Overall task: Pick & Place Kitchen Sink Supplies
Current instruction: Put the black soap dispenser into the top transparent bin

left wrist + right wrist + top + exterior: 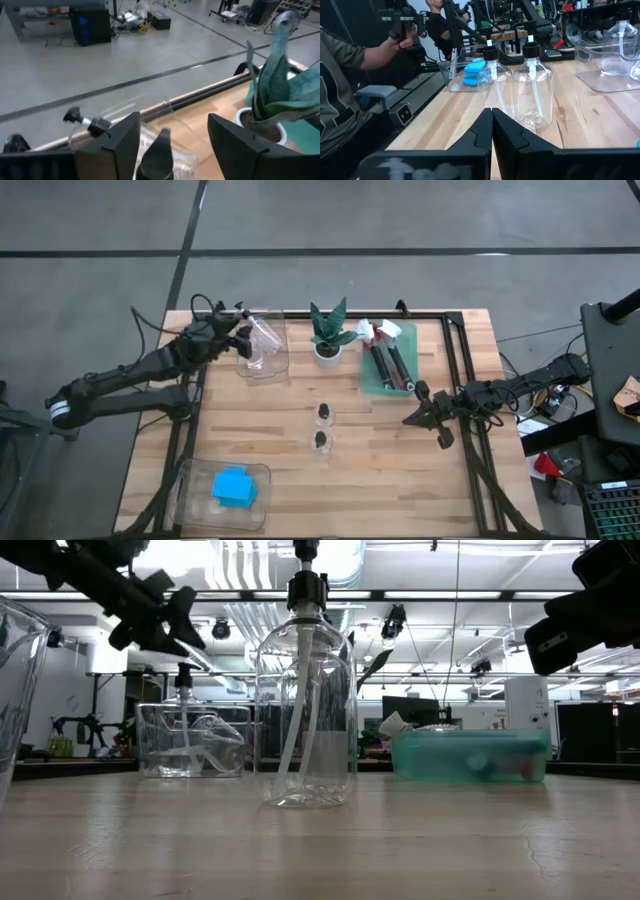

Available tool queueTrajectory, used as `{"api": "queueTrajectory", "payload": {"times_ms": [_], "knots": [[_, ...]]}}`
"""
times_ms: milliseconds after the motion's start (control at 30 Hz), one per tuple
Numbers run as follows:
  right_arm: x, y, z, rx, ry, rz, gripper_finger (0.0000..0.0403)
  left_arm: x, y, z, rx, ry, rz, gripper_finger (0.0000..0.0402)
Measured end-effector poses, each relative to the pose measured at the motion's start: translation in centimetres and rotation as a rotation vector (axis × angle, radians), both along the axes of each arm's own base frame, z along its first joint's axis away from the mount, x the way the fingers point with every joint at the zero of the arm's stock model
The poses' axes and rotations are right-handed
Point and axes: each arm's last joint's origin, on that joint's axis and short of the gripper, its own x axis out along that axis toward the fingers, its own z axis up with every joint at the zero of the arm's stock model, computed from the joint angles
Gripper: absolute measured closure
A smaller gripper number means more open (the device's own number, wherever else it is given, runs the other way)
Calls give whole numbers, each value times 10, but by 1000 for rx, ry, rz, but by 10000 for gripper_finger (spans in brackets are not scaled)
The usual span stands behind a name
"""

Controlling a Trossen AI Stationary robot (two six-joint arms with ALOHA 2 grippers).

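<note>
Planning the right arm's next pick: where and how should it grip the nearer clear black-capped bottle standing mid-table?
Probably at the narrow black cap and neck of the clear bottle, coming straight down from above. It stands upright, apart from the second bottle, and its body looks wide. The right gripper, now shut, must open first.

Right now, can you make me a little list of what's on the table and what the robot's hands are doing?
Middle: two bottles
Back tray: bottles inside
Front tray: blue sponges
Green tray: brushes
Plant: back middle
Left gripper: open, over back tray
Right gripper: shut, empty, right of the two bottles
</note>
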Motion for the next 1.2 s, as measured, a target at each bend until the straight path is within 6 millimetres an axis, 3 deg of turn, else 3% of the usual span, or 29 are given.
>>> {"api": "queueTrajectory", "payload": {"times_ms": [200, 433, 667, 900, 1200], "knots": [[0, 0, 0, 0, 0, 0, 394, -1, -7, 25, 41, -87, -145, 177], [0, 0, 0, 0, 0, 0, 394, 16, -35, 41, 54, -292, -720, 177], [0, 0, 0, 0, 0, 0, 394, 36, -68, 34, 13, -280, -930, 177], [0, 0, 0, 0, 0, 0, 394, 62, -117, 22, 68, -227, -1181, 177], [0, 0, 0, 0, 0, 0, 394, 94, -155, -4, 78, -176, -1154, 177]]}}
